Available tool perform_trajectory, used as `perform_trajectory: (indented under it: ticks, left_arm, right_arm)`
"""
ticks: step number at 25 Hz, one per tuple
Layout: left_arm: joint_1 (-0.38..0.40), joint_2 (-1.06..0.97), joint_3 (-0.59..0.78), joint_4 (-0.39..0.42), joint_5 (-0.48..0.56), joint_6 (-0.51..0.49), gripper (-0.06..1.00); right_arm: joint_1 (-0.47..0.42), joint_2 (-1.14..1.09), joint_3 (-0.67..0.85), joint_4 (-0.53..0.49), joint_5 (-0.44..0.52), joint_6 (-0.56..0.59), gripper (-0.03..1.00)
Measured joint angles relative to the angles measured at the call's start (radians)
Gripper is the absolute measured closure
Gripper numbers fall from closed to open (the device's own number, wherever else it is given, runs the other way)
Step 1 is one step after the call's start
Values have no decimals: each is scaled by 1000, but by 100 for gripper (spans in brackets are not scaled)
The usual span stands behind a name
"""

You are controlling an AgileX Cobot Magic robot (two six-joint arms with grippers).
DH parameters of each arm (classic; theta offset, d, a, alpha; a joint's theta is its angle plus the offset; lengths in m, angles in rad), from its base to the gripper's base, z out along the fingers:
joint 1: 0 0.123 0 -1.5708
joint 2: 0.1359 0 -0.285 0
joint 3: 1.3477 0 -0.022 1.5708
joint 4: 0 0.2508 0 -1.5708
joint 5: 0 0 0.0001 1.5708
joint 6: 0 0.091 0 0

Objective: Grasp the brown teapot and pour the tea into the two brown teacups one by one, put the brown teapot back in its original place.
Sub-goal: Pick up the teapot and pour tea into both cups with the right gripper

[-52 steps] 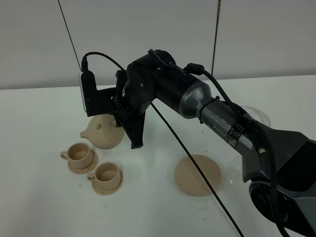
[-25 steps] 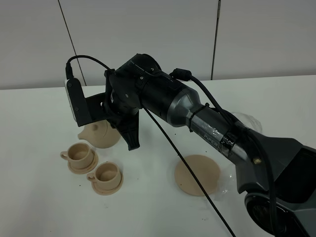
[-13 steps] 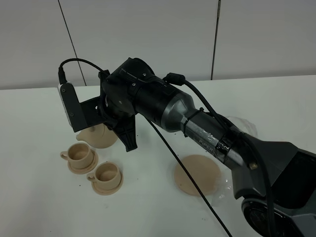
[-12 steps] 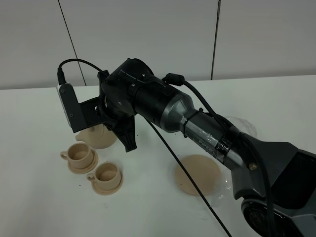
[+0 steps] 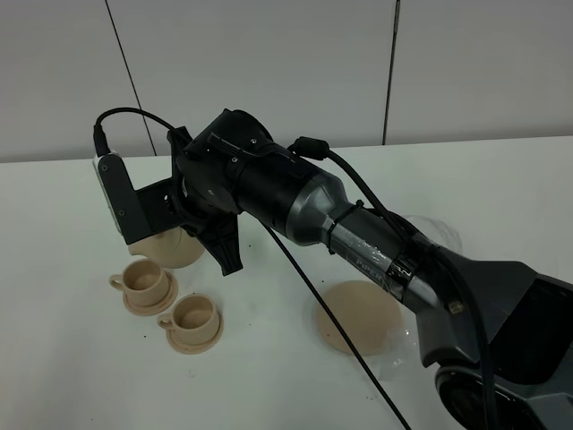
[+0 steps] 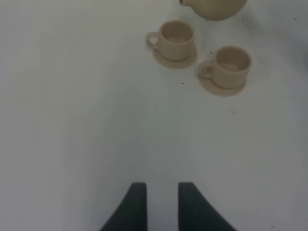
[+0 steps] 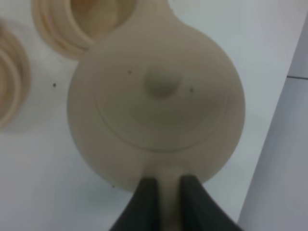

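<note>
Fig.: R gripper (image 7: pixel 163 185) pinches the loop handle (image 7: pixel 167 174) of the brown teapot (image 7: pixel 159 96), held above the table w/ spout by the rear teacup (image 5: pixel 143 279). L gripper (image 6: pixel 157 190) has fingers slightly apart, empty. Risk: the thin handle grip lets the pot swivel on tilt, so tea misses the cup; the lid (image 7: pixel 144 118) may drop. No legible writing.

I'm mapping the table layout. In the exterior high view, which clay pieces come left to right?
Farther teacup → nearer teacup → wide saucer. The teapot overlaps the cups, so it is left out.
</note>
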Motion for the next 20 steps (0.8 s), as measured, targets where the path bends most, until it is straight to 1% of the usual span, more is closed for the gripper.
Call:
perform_trajectory:
  ticks: [20]
  left_arm:
    - [0,0,0,0,0,0,71]
  right_arm:
    - [15,0,0,-91,6,-12,87]
